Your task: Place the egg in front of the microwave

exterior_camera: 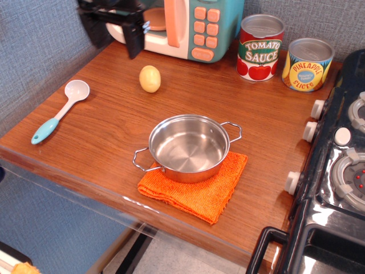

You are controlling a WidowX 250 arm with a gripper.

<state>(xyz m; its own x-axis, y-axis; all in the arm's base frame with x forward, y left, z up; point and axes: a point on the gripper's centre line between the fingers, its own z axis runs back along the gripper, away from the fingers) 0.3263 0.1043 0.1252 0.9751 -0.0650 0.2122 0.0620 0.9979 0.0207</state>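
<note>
Fingers [114, 31] apart over wood counter [102, 137], blue walls [34, 51].

Steel pot [187, 147] on orange cloth [197, 185], spoon [60, 111], two cans [260, 47], perhaps a stove [336, 171].

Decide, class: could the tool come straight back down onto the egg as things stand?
Probably yes. The egg lies alone on bare table, nothing over or against it, and the tool hangs open just up-left of it, before the microwave.
</note>
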